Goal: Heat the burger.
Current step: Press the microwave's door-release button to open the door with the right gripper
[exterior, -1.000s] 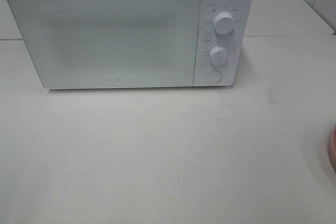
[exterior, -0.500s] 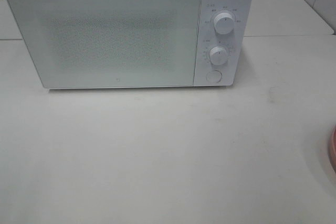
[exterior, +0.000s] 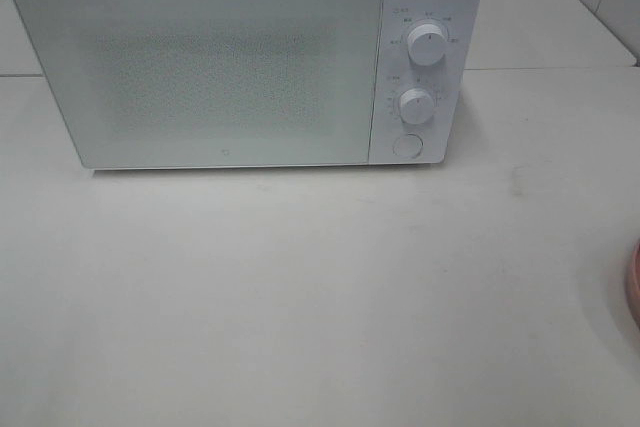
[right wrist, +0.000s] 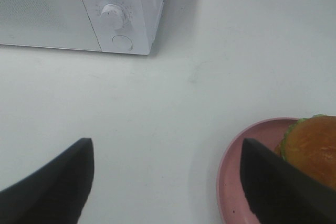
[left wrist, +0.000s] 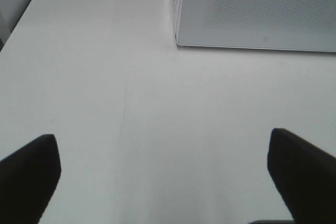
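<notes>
Looking from the high camera: a white microwave (exterior: 230,57) fills the upper left and centre of the frame, standing on a pale table (exterior: 300,297).
Door: the door (exterior: 200,67) is closed, and its speckled window takes up most of the front.
Controls: on the panel at the right of the front, an upper knob (exterior: 427,45) sits above a lower knob (exterior: 416,105), with a round button (exterior: 407,145) under both.
Right edge: a thin sliver of a pink plate (exterior: 635,282) shows at the lower right edge of the frame, well apart from the microwave. What lies on it is cut off here.
Left wrist view: the left gripper (left wrist: 163,145) hangs over the table with its two dark fingers (left wrist: 26,182) spread wide and nothing between them.
Beyond the left gripper: a corner of the microwave's closed door, well apart from the fingers.
Right wrist view: the right gripper (right wrist: 168,148) is also spread wide over the table and holds nothing.
Burger: the burger (right wrist: 312,148) lies on the pink plate, golden-brown bun upward, with a frill of green lettuce at its rim.
Plate and finger: one dark finger of the right gripper overlaps the plate in this view. I cannot tell whether it touches it.
Microwave from here: the lower knob and round button face the right gripper, well apart from the plate.
</notes>
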Action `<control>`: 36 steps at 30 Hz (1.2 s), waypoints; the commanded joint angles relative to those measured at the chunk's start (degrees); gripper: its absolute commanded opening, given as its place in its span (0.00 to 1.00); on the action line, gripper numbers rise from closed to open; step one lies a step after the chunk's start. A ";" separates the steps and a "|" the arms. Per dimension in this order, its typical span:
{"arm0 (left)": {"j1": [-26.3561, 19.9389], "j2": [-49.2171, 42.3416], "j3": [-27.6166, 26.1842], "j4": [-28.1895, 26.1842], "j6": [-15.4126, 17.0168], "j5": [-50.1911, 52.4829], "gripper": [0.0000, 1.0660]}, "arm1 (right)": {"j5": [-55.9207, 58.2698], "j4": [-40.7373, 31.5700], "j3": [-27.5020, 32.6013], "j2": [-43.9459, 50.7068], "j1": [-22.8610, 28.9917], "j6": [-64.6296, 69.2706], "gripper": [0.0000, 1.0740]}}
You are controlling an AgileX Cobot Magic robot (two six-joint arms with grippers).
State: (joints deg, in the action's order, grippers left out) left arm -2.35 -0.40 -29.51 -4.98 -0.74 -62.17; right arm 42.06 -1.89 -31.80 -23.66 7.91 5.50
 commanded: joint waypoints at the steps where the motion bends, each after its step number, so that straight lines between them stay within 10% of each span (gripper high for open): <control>1: -0.17 -1.15 0.00 -0.40 0.00 0.86 0.94 | -4.58 0.17 -0.40 -4.41 -0.06 -0.34 0.70; 36: -0.17 -1.15 0.00 -0.40 0.00 0.86 0.94 | -50.42 0.00 4.24 -42.46 -0.06 2.23 0.70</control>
State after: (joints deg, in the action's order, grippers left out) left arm -2.35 -0.40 -29.51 -4.98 -0.74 -62.17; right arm -0.63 -1.95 -29.85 -64.52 7.91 7.10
